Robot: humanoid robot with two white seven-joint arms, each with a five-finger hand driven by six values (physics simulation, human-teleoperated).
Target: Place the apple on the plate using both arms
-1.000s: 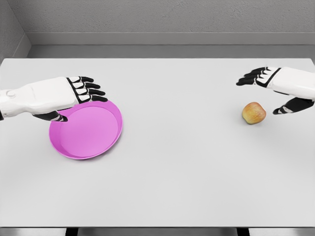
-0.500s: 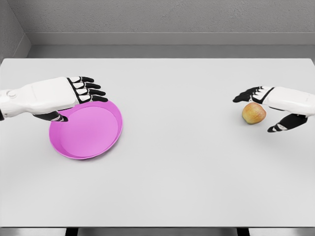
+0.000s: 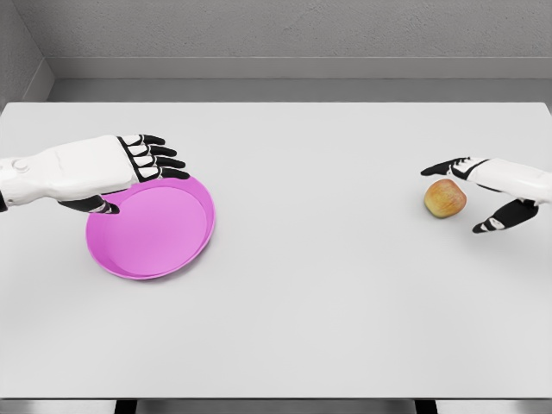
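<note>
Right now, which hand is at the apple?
The right hand, its fingers open around the apple; the left hand sits over the pink plate.

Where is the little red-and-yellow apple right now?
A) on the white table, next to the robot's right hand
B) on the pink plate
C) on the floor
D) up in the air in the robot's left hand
A: the small red-and-yellow apple sits on the white table, by the open right hand, far from the round pink plate.

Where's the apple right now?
The apple sits on the table at the right of the head view, between the right hand's spread fingers, far from the plate.
</note>
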